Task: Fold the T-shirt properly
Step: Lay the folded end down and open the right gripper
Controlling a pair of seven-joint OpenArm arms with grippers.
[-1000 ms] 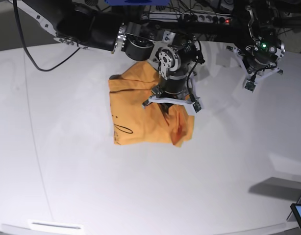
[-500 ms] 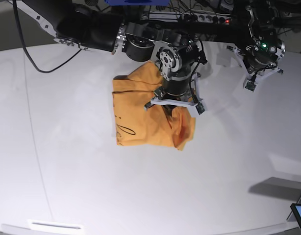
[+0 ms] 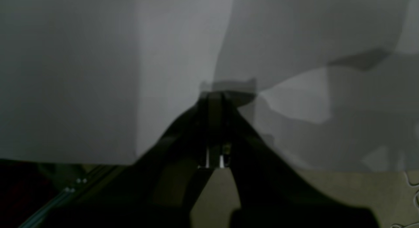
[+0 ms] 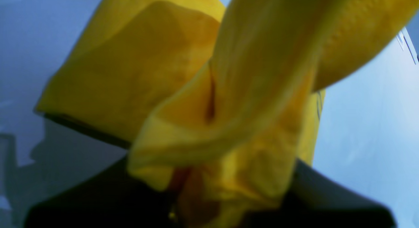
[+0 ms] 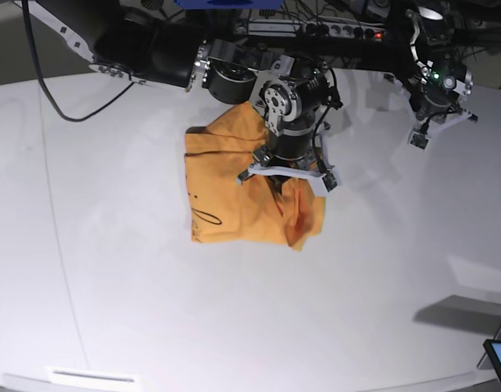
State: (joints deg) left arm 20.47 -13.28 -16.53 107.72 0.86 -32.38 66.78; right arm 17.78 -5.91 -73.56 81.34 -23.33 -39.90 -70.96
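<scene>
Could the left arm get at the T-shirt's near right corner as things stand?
Probably yes: the left tool hangs shut over bare table, apart from the T-shirt, with nothing between; only the right tool crowds that corner.

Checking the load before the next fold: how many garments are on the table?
1: the T-shirt, bunched near the table's far middle, held up by the right gripper. Nothing else shows, though its folds could hide something.

The T-shirt [image 5: 234, 192] is soft, matt orange-yellow cloth, loosely creased. The counter [image 5: 234, 318] under it looks smooth, white and faintly glossy.
</scene>
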